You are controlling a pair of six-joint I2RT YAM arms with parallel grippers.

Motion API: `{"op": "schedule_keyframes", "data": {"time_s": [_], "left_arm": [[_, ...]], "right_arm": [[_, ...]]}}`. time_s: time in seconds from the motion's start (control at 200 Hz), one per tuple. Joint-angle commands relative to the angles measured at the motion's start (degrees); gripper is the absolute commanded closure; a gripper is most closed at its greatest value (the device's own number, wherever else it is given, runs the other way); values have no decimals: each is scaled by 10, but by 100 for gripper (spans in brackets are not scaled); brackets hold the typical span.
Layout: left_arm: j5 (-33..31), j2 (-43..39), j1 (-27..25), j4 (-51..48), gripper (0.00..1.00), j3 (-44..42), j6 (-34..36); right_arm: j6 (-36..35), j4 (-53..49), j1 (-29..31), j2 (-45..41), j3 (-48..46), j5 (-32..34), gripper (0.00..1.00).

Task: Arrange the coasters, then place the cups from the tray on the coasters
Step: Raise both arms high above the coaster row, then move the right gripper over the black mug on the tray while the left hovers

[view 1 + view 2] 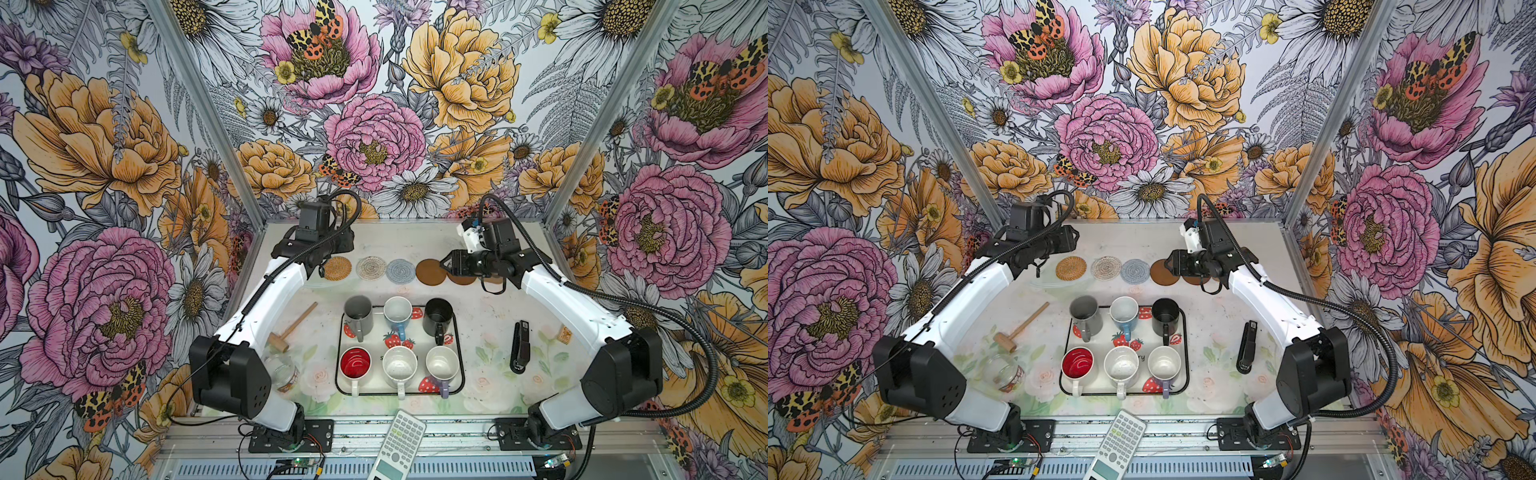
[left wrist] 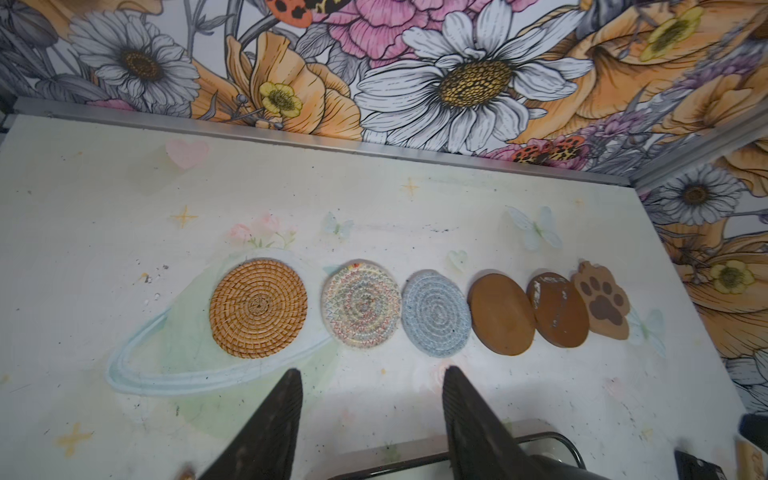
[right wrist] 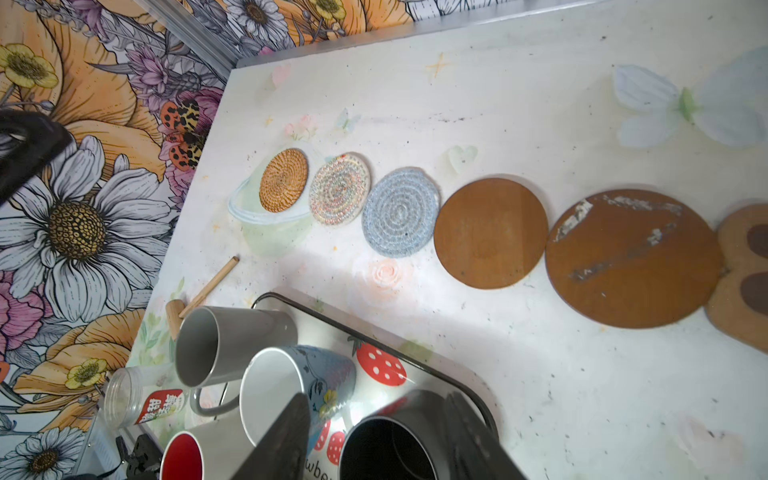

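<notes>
Six coasters [image 2: 436, 313] line up beyond the tray [image 1: 376, 332] holding the cups [image 1: 399, 361]. Left gripper [image 2: 372, 374] and right gripper [image 3: 376, 399] hover there, jaws spread.

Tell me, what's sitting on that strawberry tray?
Six mugs stand on the tray: grey, light blue, black in the far row; red-lined, speckled, lavender-handled nearer. They hide part of its strawberry prints and lettering.

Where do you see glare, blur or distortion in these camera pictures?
Right wrist view: glare whitens the tray beside the black cup, and the right claw is blurred in the foreground. Left wrist view: the left claw is a dark, soft silhouette, and the unmarked brown disc looks oval. In both top views: even light, though the clear jar nearly vanishes.
</notes>
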Motion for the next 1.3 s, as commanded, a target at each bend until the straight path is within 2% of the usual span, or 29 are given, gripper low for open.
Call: {"op": "schedule_keyframes", "data": {"time_s": [0.0,0.14,0.255,0.385,0.56,0.791,1.051,1.296], "left_arm": [[-16,-47,-30,52,40,-31,12],[-32,-106,-68,86,33,-67,11],[-43,-146,-90,121,24,-92,-2],[-70,-183,-112,189,24,-140,-44],[-111,-223,-150,236,22,-211,-45],[-146,-244,-156,263,21,-264,-45],[-137,-243,-158,291,21,-284,-43],[-137,-236,-158,296,21,-286,-41]], "right_arm": [[3,-9,0,-54,-33,30,44],[16,-20,11,-112,-79,58,44],[25,-31,33,-145,-109,84,44],[34,-44,60,-155,-129,106,43],[49,-62,93,-145,-150,138,40],[65,-72,136,-126,-162,170,37],[92,-73,200,-103,-164,215,37],[112,-72,216,-70,-176,242,41]]}}
